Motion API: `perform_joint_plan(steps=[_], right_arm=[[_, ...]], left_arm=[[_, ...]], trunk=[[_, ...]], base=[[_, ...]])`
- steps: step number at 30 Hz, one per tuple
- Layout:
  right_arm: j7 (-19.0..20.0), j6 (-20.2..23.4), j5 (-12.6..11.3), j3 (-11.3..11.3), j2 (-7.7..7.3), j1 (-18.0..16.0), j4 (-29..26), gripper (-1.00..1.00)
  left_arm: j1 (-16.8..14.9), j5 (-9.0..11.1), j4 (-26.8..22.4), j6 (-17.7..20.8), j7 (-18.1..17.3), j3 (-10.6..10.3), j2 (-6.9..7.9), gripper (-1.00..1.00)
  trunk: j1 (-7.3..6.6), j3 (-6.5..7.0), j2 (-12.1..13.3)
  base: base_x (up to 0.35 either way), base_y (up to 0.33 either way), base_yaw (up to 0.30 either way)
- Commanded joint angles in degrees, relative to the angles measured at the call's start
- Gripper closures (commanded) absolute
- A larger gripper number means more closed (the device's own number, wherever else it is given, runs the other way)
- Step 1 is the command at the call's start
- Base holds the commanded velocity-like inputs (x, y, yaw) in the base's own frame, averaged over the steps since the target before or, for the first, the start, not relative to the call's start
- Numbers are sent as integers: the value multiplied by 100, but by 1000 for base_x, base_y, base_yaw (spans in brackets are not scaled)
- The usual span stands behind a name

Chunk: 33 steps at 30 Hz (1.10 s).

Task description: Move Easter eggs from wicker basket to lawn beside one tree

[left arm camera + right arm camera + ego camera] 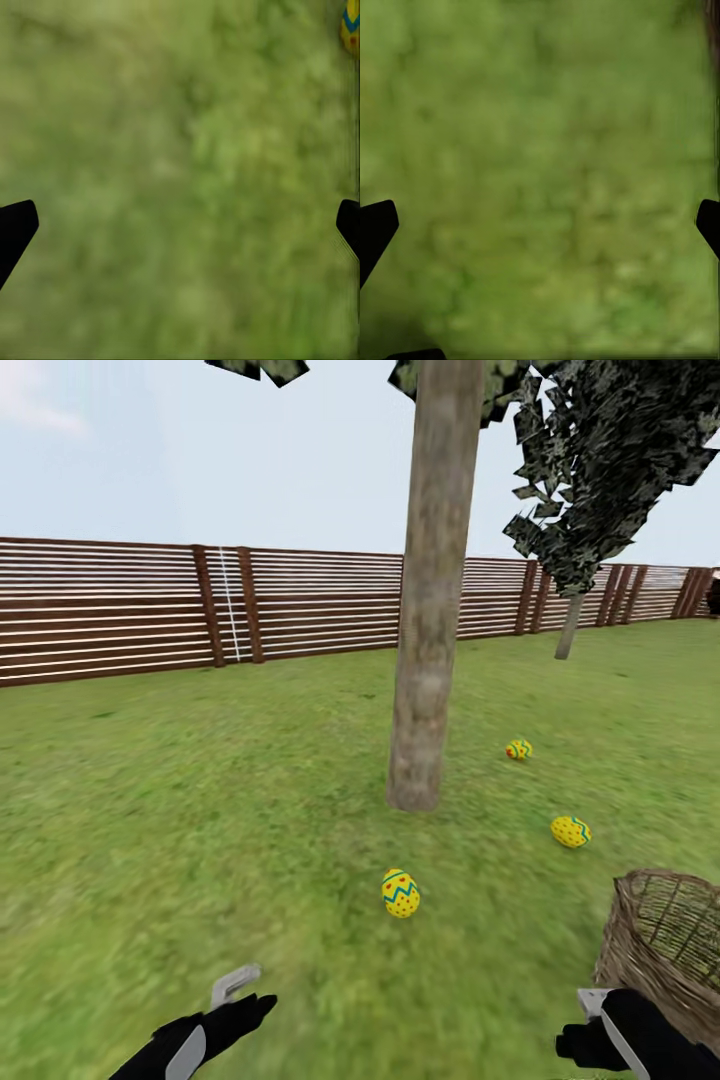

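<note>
Head view: 3 ovoid zigzag eggs [401, 893] on mottled lawn [200, 810] near rough trunk [428, 610]; both grippers apart, empty.

Eggs [401, 893] yellow w/ blue zigzags, red dots. Basket [640, 950] grey-brown, woven. Grass [200, 830] patchy green. Fence [120, 605] brown stripes.

Your head view cuts the basket [665, 945] off at its right edge, so you can't see into its bottom. The trunk [432, 590] runs out the top, canopy mostly cropped. Both arms are clipped at the bottom edge. In your left wrist view an egg [350, 26] is sliced by the frame edge, and the lawn [180, 180] is blurred there and in the right wrist view.
</note>
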Motion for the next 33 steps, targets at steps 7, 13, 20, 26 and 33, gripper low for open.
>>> perform_joint_plan(steps=[7, 13, 20, 26, 33], right_arm=[[3, 26, -16, 17, -9, -3, -5, -100], [-4, 21, -9, 23, 2, -3, -5, -100], [-27, 9, -2, 58, 45, -3, -5, -100], [-46, 8, 4, 94, 89, -3, 37, -100], [-53, -8, 2, 100, 145, -3, 158, -100]], left_arm=[[1, 43, -10, 56, -12, 41, -1, -100], [1, 43, -5, 56, -4, 41, -4, -100], [1, 35, -3, 67, 53, 41, -8, -100], [0, 37, 117, 616, 533, 33, 20, -100], [1, 27, 397, 1089, 602, 25, 64, -100]], trunk=[[-19, 162, 7], [-35, 316, 15], [-53, 475, 25], [-184, 583, 266], [-338, 709, 546]], base=[[0, 0, -264], [0, 0, -234], [0, 0, -31], [0, 0, -1], [0, 0, 0]])
